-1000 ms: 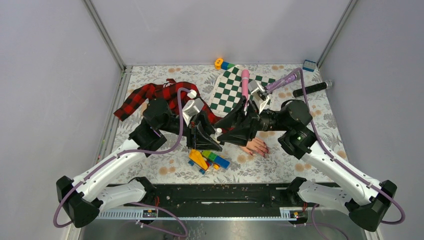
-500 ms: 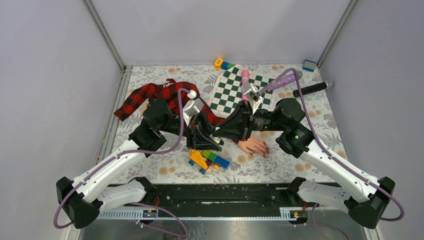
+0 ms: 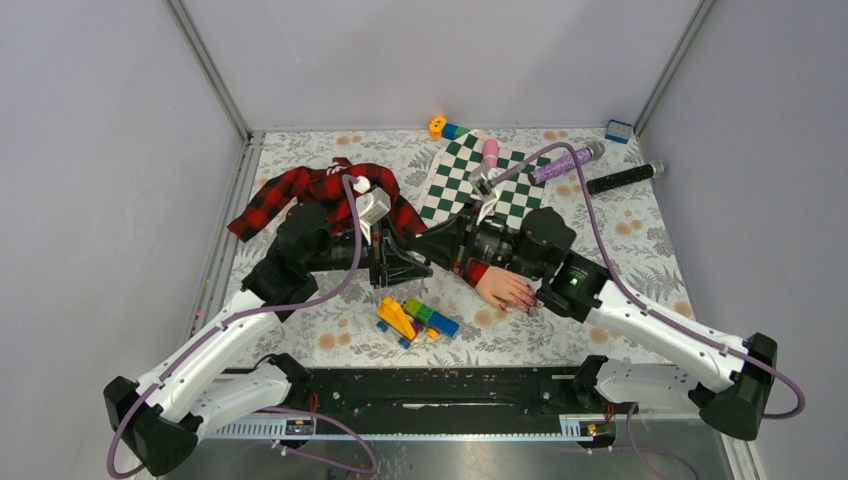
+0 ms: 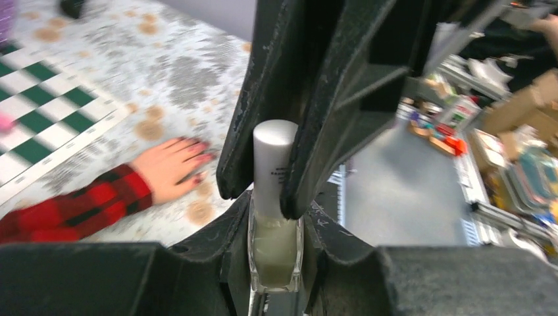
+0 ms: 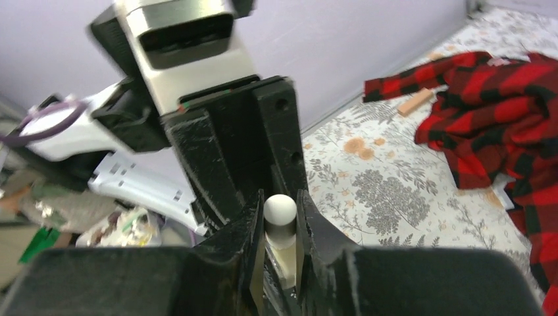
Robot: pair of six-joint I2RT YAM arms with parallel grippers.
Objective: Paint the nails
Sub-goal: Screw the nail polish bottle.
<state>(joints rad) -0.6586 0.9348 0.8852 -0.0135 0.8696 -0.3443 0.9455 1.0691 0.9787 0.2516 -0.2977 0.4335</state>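
Top view: L gripper (image 3: pixel 412 262) & R gripper (image 3: pixel 440 250) meet tip to tip mid-table (image 3: pixel 640 250), w/ toy blocks (image 3: pixel 412 318) just on the near side of them.

L wrist cam: L gripper (image 4: pixel 275 227) is closed tight on a small bottle (image 4: pixel 274 253) of pale liquid. The glass body is pinched between both fingers. R gripper (image 4: pixel 260 191) comes in from the opposite side, its fingers closed down on the silver-white cap (image 4: pixel 274 164), one each side, touching it. Cap sits on the bottle neck.

R wrist cam, same story: round top of cap (image 5: pixel 279 210) sits between the R gripper (image 5: pixel 279 230) fingers w/ almost no gap. L gripper (image 5: pixel 230 158) is facing it.

Nails (image 3: pixel 526 300) are dark red, on a pale pink dummy hand (image 3: pixel 505 288). It lies flat on the floral table just right of the grippers, partly under the R arm, fingertips toward near-right. L wrist cam shows the nails (image 4: pixel 202 150) glossy at the fingertips, hand (image 4: pixel 164 170) palm down, plaid sleeve (image 4: pixel 72 210) at the wrist. Both grippers are apart from the hand.

Plaid shirt (image 3: pixel 320 190) is bunched far-left. Green/white check board (image 3: pixel 470 180) lies behind the grippers, black cylinder (image 3: pixel 625 178) far right.
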